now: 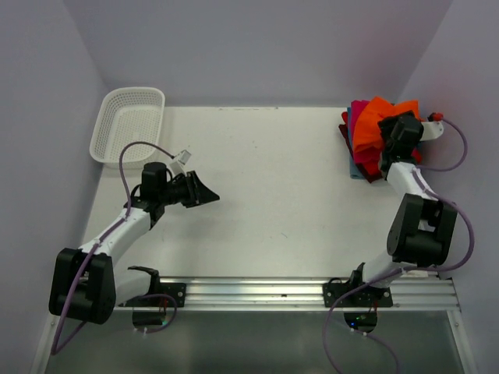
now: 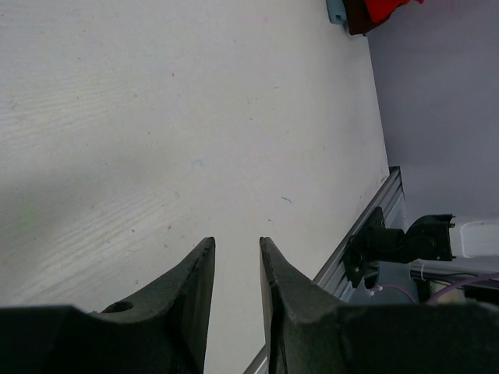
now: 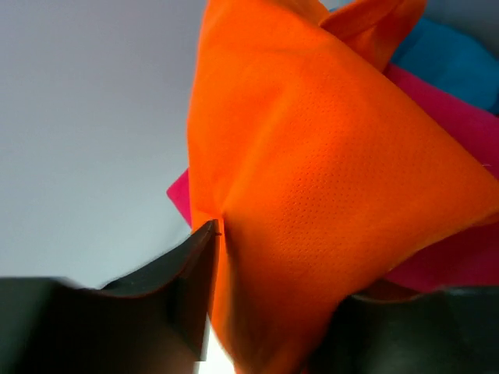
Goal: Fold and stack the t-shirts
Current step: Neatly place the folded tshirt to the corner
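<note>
— As seen from above, what are the surface and the room?
— White bench (image 1: 273, 195), faintly scuffed, matt. Pale lilac walls (image 1: 257, 47) close it in on three sides. An aluminium rail (image 1: 312, 290) along the near edge carries both arm bases.

— Counts?
— One white lattice basket (image 1: 129, 125) in the far left corner. Five t-shirts sit in a single heap in the far right corner. The orange t-shirt (image 1: 380, 109) is on top and rumpled, not a flat square. Below it are the magenta-pink t-shirt (image 1: 360, 128), the red t-shirt (image 1: 358, 105) and the dark maroon t-shirt (image 1: 375, 178). The light blue t-shirt (image 1: 357, 170) lies lowest, against the bench. Two arms, each trailing a purple cable (image 1: 456, 148).

— Tools?
— The left tool (image 2: 236, 245) hangs over bare bench at left-centre, well apart from the heap. Its fingers are parted by a narrow gap with nothing between them. The right tool (image 3: 288, 265) is at the heap. Its fingers stand apart with orange cloth bunched between them. Whether they pinch that cloth cannot be told.
</note>
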Controlling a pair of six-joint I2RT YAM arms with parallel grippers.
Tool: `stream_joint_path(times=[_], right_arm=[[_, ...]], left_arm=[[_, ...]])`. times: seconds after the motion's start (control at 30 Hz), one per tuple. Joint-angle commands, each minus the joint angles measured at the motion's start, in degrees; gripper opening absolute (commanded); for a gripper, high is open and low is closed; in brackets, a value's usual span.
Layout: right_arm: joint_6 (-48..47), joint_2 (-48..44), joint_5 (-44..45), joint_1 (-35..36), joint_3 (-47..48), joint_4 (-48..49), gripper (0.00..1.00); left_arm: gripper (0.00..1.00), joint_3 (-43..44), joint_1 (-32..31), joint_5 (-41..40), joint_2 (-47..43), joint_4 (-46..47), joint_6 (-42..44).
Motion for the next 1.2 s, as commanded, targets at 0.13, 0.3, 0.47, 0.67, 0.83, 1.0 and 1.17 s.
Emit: stream_joint_path(times=[0.13, 0.3, 0.47, 0.67, 0.83, 1.0, 1.17], right_arm=[[-2.8, -18.2, 6.5, 0.0, -1.2, -18.2, 0.97], [-4.0, -24.5, 4.4, 0.0, -4.1, -21.6, 0.99], [-4.3, -20.2, -2.3, -0.1, -3.8, -15.2, 0.95], [0.1, -4.7, -1.6, -0.3, -2.3, -0.7, 0.13], [3.0, 4.2, 9.6, 0.2, 2.4, -6.8, 0.0], [2.8, 9.7, 12.5, 0.5, 5.8, -11.4, 0.0], [-1.2, 2.2, 0.6, 0.3, -4.3, 6.2, 0.0]], left_arm=[[0.35, 0.6, 0.3, 3.7, -2.9, 3.0, -1.1], [0.36, 1.6, 0.3, 4.5, -3.2, 2.0, -0.1], [0.36, 0.3, 0.3, 4.9, -2.2, 3.5, -0.2], [0.34, -2.1, 0.3, 5.3, -1.1, 5.5, 0.0], [0.32, -4.1, 0.4, 4.8, -1.2, 5.2, 0.6], [0.29, -4.6, 0.4, 5.1, -0.4, 6.3, -0.3], [0.33, -2.9, 0.4, 5.7, -3.2, 7.1, -1.0]])
